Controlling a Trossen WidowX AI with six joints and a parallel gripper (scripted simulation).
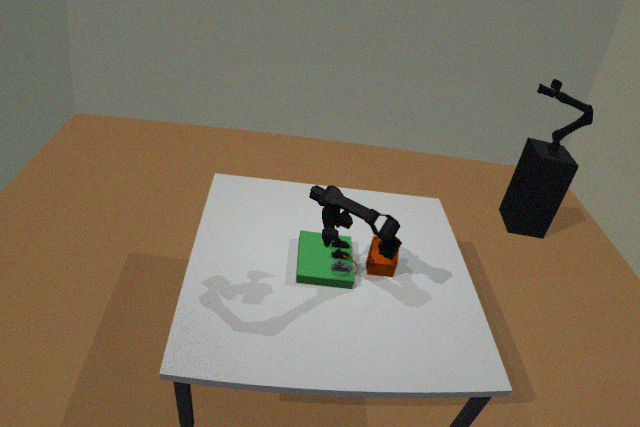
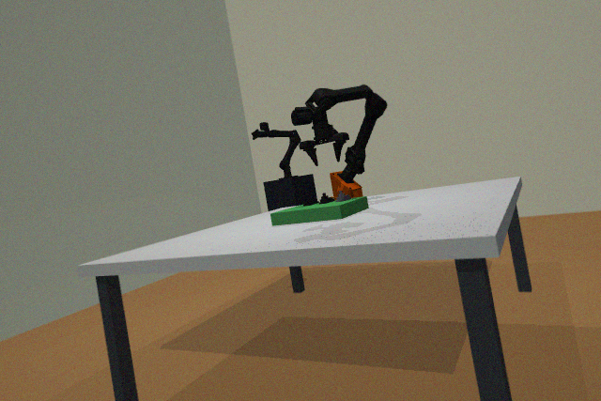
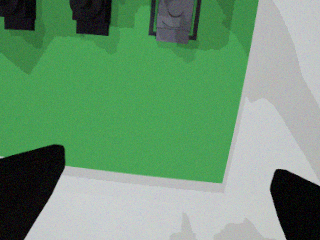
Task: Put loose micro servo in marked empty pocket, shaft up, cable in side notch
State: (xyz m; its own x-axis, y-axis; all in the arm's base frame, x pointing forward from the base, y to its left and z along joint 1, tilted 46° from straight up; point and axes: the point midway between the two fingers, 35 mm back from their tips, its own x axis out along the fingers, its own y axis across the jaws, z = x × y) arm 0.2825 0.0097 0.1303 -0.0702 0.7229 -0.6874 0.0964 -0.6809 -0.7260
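Note:
The grey micro servo point(image 1: 341, 266) point(image 2: 342, 196) point(image 3: 175, 20) stands at the marked pocket, inside its dark outline point(image 3: 196, 25), on the green deck point(image 1: 312, 262) point(image 2: 308, 216) point(image 3: 140, 100). In the wrist view its round top faces up, cut off by the frame's upper edge. Whether both ears lie flat cannot be told. Its orange cable point(image 1: 355, 264) arcs at the deck's side nearest the orange base; whether it lies in the notch is not visible. My gripper point(image 2: 327, 162) point(image 3: 168, 168) is wide open and empty, well above the deck and apart from the servo.
Two dark servos point(image 1: 339, 254) point(image 3: 91, 17) stand in a row beside the grey one. The arm's orange base block point(image 1: 381, 263) point(image 2: 346, 186) is beside the deck on the white table point(image 1: 413, 344) point(image 2: 437, 222). A second arm on a dark pedestal point(image 1: 537, 189) stands away from the table.

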